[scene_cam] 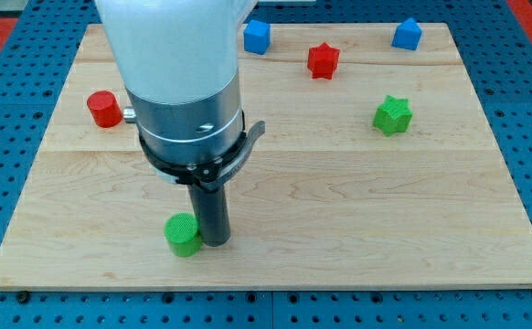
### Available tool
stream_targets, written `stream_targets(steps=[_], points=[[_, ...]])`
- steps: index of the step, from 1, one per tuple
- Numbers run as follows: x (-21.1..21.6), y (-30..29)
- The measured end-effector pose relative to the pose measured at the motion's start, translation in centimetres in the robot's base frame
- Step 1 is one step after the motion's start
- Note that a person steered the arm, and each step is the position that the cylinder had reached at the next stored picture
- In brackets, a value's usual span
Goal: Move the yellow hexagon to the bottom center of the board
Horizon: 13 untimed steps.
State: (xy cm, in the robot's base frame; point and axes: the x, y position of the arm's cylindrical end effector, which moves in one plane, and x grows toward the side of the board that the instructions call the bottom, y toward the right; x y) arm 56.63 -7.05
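Note:
No yellow hexagon shows in the camera view; the arm's wide body covers part of the board at the upper left and may hide it. My tip point(215, 241) rests on the board near the bottom edge, left of centre. It stands right beside a green cylinder point(183, 235), on that block's right, touching or nearly touching it.
A red cylinder point(104, 109) sits at the left. A blue cube point(257, 37) and a red star point(323, 60) lie near the top centre. A blue block point(407, 34) is at the top right. A green star point(392, 114) lies at the right. The wooden board point(357, 219) ends just below my tip.

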Motion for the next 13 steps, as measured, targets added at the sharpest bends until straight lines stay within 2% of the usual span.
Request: stream_targets(steps=[1,2,4,5,6,7,8,10,11,12,13], points=[[-0.6,-8.4],[-3.8,-8.5],[-16.8,-10.3],[-19.8,-10.1],[-19.4,-6.8],[-22.8,-4.3],[-19.3,0.3],[-7.6,4.2],[-3.4,5.9],[-4.6,6.4],[-10.9,7.9]])
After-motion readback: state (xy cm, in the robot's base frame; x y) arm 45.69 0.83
